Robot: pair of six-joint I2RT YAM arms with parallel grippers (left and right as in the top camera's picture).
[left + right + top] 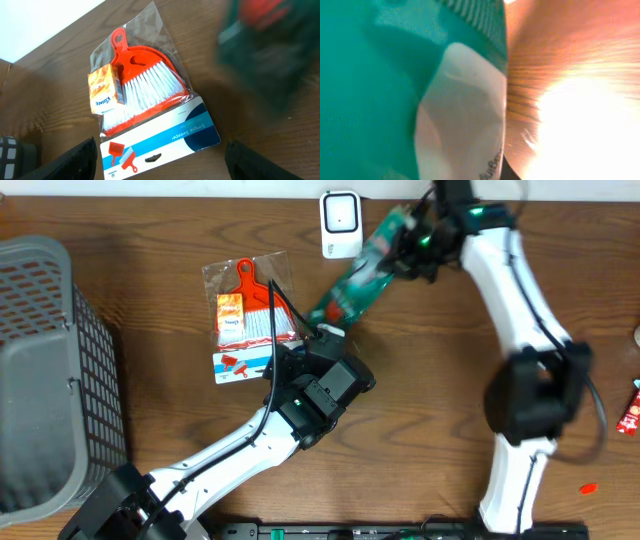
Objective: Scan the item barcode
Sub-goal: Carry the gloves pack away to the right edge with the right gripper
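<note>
Right claw (415, 235) is shut tight on the far end of the green pack (355, 280). It holds the pack up at a slant, at the far side of the table (150, 240), just beside the white scanner (341, 222). Left claw (297, 348) is wide open and holds nothing. It hangs over the near edge of the brush pack (145, 95).

I think the step in hand is carrying the green pack away from the scanner. Next, the pack must go to the right side of the table, then be let go. I cannot see the barcode; the right wrist view is too close and full of glare.

The green pack is long, soft and shiny, with a smooth white patch (465, 110). The scanner is a small hard box with round corners. The brush pack is a clear crinkly bag with an orange plastic pan, white bristles and a flat card. The table is brown wood with lines in it.
</note>
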